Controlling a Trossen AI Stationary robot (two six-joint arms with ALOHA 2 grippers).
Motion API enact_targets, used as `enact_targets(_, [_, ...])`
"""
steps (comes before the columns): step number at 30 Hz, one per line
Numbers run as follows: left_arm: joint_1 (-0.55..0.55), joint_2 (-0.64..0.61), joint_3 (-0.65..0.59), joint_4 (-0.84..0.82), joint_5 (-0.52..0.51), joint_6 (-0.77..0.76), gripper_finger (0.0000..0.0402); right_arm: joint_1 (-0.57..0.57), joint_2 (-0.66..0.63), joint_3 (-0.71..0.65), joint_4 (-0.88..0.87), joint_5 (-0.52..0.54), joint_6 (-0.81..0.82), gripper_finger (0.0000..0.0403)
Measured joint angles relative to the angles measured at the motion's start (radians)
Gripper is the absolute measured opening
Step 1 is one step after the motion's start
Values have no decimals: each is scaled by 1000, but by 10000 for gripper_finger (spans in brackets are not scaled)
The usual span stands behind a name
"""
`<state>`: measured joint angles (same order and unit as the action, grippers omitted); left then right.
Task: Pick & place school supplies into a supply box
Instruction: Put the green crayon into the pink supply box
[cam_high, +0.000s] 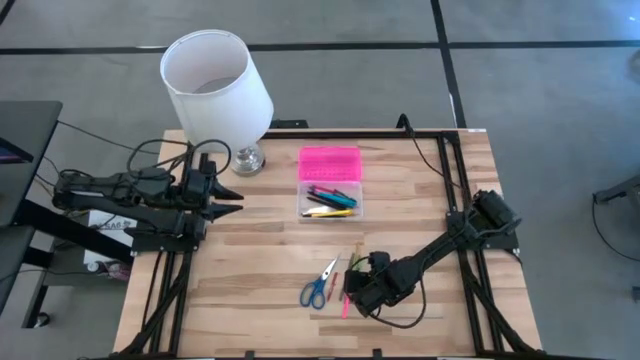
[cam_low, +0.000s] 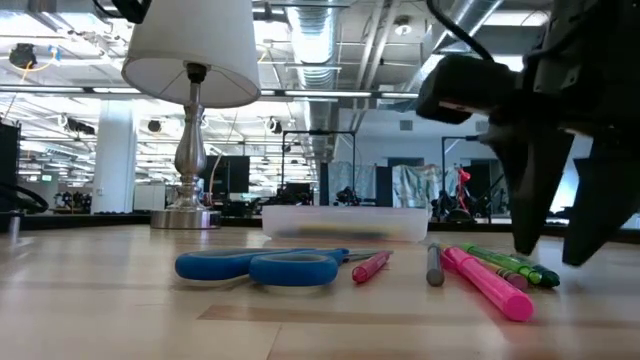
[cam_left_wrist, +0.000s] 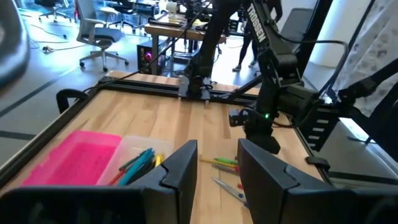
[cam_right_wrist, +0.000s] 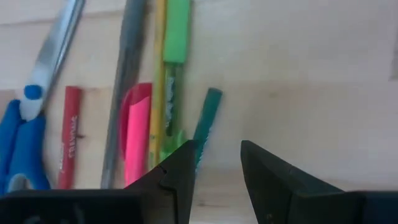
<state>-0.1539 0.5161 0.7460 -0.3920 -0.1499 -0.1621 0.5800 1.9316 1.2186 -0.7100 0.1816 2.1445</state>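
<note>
- My right pincer (cam_high: 358, 292) is down low over the loose pens, on the near side of the pencil case (cam_high: 330, 196), well apart from it; fingers spread w/ a clear gap, nothing between them.
- One right fingertip (cam_right_wrist: 177, 171) sits just over the ends of a dark green pen (cam_right_wrist: 207, 121) and a light green marker (cam_right_wrist: 175, 56); can't tell if it touches them.
- The loose pile lies side by side on the table (cam_high: 250, 260): pink highlighter (cam_right_wrist: 137, 130), yellow pencil (cam_right_wrist: 158, 74), grey pen (cam_right_wrist: 123, 81), red pen (cam_right_wrist: 69, 134).
- Scissors (cam_high: 320, 285) w/ blue handles lie flat beside the pile, on the side toward my left arm, blades pointing back toward the case.
- Case is mid-table, opened out flat: pink lid (cam_high: 329, 162) on the far side, clear base nearer me w/ several pens already in it – blue, black, yellow, pink among them.
- My left pincer (cam_high: 232, 197) hangs off to the case's left, tips aimed at it, well apart from it; fingers parted a bit, holding nothing.
- White lamp (cam_high: 215, 85) stands behind and left of the case, near the table's back edge, just behind my left pincer.
</note>
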Motion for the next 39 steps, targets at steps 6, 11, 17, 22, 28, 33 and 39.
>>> enact_targets(6, [0,0,0,0,15,-10,107,2,32,11,42,-11,-5,120])
enact_targets(11, [0,0,0,0,15,-22,107,2,31,13,8,-22,-5,119])
enact_targets(17, [0,0,0,0,15,-36,107,0,32,12,-25,-70,-57,98])
enact_targets(22, [0,3,0,0,14,-65,107,1,32,12,-87,-117,-85,68])
enact_targets(28, [0,42,0,-30,14,-80,107,-6,32,12,-103,-154,-137,36])
enact_targets(33, [0,78,0,-35,6,-46,107,-6,31,11,-113,-166,-146,14])
enact_targets(39, [0,112,0,-35,4,-68,107,-6,32,11,-122,-183,-184,9])
